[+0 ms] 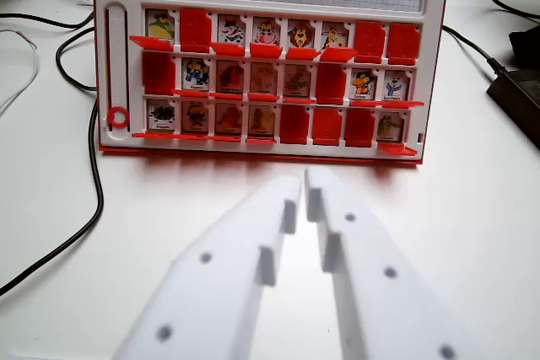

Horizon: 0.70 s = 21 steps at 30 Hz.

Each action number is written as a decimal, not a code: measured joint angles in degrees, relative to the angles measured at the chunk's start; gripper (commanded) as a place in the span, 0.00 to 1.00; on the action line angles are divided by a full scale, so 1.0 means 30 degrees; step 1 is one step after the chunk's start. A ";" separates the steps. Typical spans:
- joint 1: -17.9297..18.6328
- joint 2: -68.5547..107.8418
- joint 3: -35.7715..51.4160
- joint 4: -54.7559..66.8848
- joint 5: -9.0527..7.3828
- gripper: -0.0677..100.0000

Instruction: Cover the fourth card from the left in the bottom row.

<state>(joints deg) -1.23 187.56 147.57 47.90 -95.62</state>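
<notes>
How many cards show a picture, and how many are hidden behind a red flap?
Cards showing a picture: 16
Cards hidden behind a red flap: 8
Total: 24

Fourth bottom-row card (261, 118), uncovered, red flap down.

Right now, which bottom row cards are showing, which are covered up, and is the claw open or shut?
Gripper: shut, empty, short of the board.
First card: showing.
Second card: showing.
Third card: showing.
Fourth card: showing, not yet covered.
Fifth slot: covered.
Sixth slot: covered.
Seventh slot: covered.
Eighth card: showing.
</notes>
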 measured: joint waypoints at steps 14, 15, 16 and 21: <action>-0.0146 0.0000 0.0000 0.0000 0.0000 0.00; -0.0146 0.0000 0.0000 0.0000 0.0000 0.00; -0.0146 0.0000 0.0000 0.0000 0.0000 0.00; -0.0146 0.0000 0.0000 0.0000 0.0000 0.00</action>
<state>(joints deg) -1.67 187.56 147.57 47.90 -95.62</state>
